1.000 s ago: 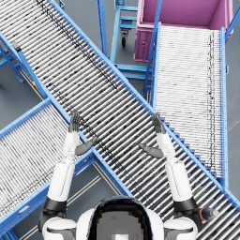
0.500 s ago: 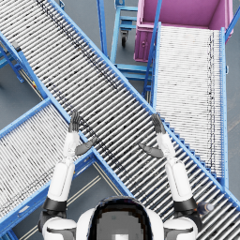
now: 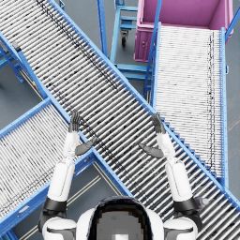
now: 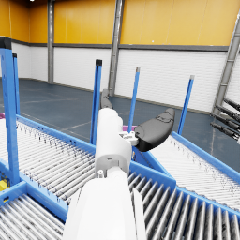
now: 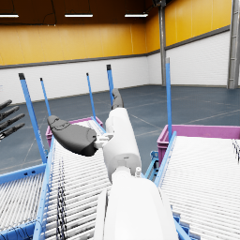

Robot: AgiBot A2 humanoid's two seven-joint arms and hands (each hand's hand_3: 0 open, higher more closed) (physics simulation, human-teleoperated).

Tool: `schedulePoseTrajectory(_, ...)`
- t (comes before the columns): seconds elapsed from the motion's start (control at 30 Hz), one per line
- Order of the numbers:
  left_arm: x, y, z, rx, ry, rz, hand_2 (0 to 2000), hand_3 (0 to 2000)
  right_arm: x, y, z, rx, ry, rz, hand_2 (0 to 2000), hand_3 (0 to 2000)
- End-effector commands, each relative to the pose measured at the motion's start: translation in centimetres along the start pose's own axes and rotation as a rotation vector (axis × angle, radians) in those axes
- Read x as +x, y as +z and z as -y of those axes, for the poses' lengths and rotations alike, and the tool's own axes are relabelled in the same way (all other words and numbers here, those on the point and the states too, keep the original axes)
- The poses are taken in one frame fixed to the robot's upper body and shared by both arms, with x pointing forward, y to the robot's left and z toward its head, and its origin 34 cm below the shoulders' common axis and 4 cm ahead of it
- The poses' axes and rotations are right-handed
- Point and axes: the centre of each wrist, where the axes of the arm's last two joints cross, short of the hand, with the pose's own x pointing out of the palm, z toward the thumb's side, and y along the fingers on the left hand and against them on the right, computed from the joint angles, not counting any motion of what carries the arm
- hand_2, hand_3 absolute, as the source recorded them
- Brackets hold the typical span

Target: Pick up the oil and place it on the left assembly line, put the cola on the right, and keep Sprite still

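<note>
Moved since a second ago: honestly just a bottle going up the middle conveyor beside the right arm, both arms sit in the same spot and the head camera hasn't budged either.
Left hand: released, fingers spread and pointing up the belt, thumb sticking inward, nothing in it; it hovers over the near-left edge of the middle conveyor.
Right hand: same deal mirrored, spread out with nothing in it, thumb pointing toward the other hand, over the right edge of that same conveyor.
Oil, cola, Sprite: can't tell which is where, only one bottle partly shows, under the right arm on the middle conveyor.
Left conveyor: lower roller line beside the left arm, blue rail between it and the middle one.
Right conveyor: runs straight away from the robot, just beside the right hand.
Pink bin: sits at the far end of the right conveyor.
In the way: blue posts stand up from the rails just past the hands in both wrist views.
Backdrop: grey floor, yellow-and-white wall.
</note>
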Motion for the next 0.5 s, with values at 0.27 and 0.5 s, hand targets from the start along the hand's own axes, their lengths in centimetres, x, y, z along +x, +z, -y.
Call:
schedulePoseTrajectory(0.27, 0.0, 0.0, 0.0, 0.0, 0.0, 0.0, 0, 0, 0.0, 0.0, 0.0, 0.0, 0.0, 0.0, 0, 0)
schedulePoseTrajectory(0.5, 0.0, 0.0, 0.0, 0.0, 0.0, 0.0, 0, 0, 0.0, 0.0, 0.0, 0.0, 0.0, 0.0, 0, 0)
